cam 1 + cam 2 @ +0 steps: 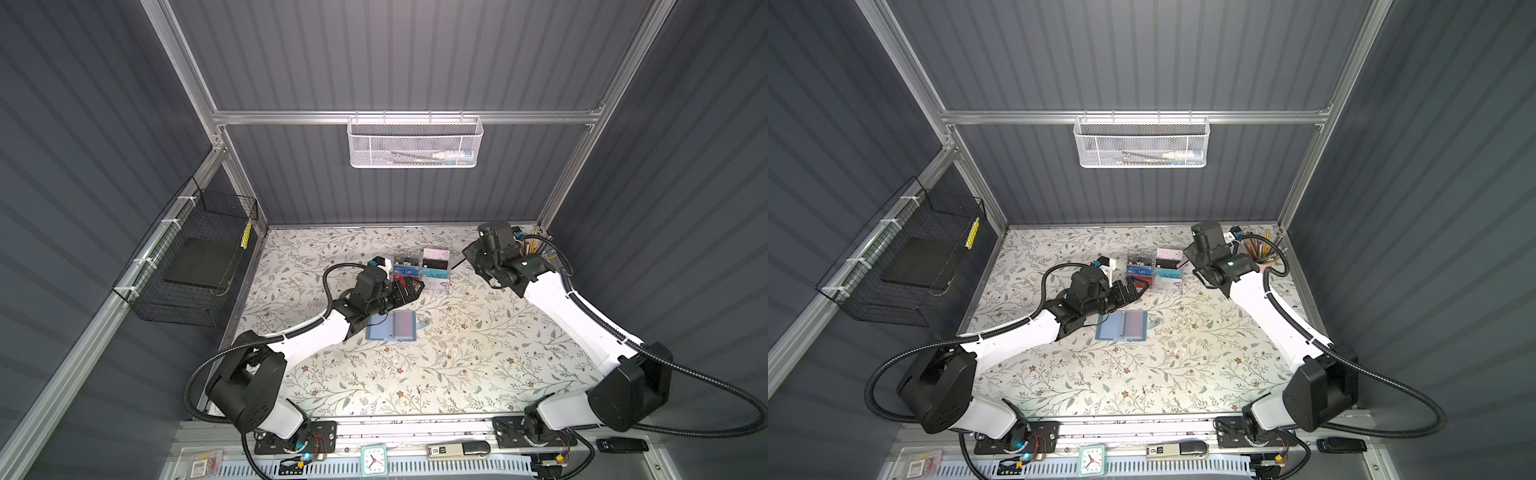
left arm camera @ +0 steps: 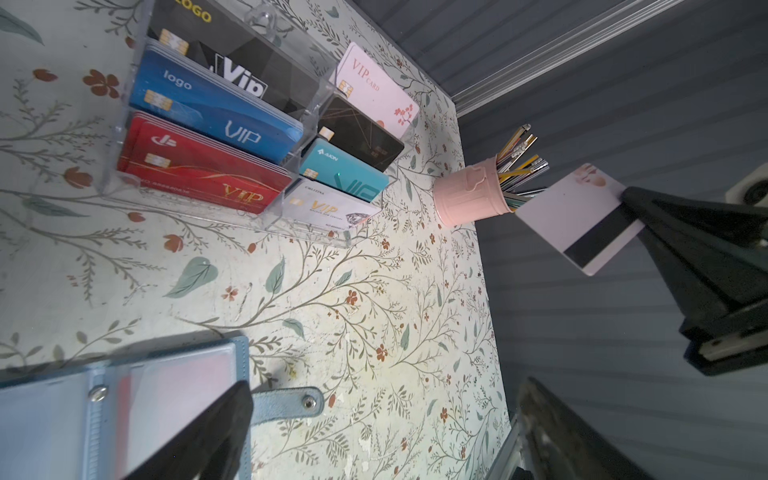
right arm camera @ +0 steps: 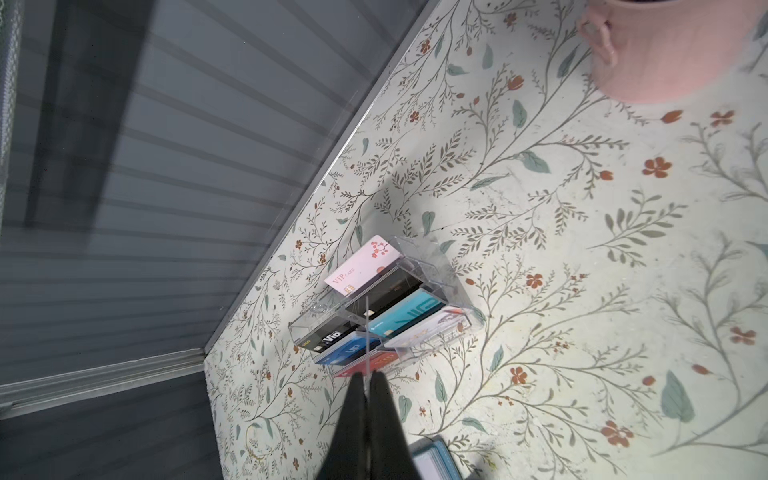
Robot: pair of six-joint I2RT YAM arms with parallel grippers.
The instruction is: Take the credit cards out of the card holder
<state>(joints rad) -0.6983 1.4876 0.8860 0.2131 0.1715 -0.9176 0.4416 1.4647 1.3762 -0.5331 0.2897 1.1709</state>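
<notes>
R gripper (image 3: pixel 367 376) pinches white striped card (image 2: pixel 577 216) by one end, aloft beside acrylic rack (image 1: pixel 422 272). L gripper (image 1: pixel 409 287) gapes empty betw. rack & open card holder (image 1: pixel 390 326), reddish card (image 1: pixel 404 325) in its sleeve. Risk: thin end-grip lets card swivel/drop; L fingers may clip rack.

In both top views we look steeply down from high over the near edge, taking in the whole worktop (image 1: pixel 457 374) in two nearly equal pictures. Our left wrist camera sits low and close, facing the far right corner across the card rack (image 2: pixel 232 137) and pink cup (image 2: pixel 469 203). Our right wrist camera looks down past the right end effector (image 3: pixel 368 376) at that same rack from farther off. Both wrist views share the rack, the cup, the card holder (image 2: pixel 50 415) and the white card (image 2: pixel 577 220).
</notes>
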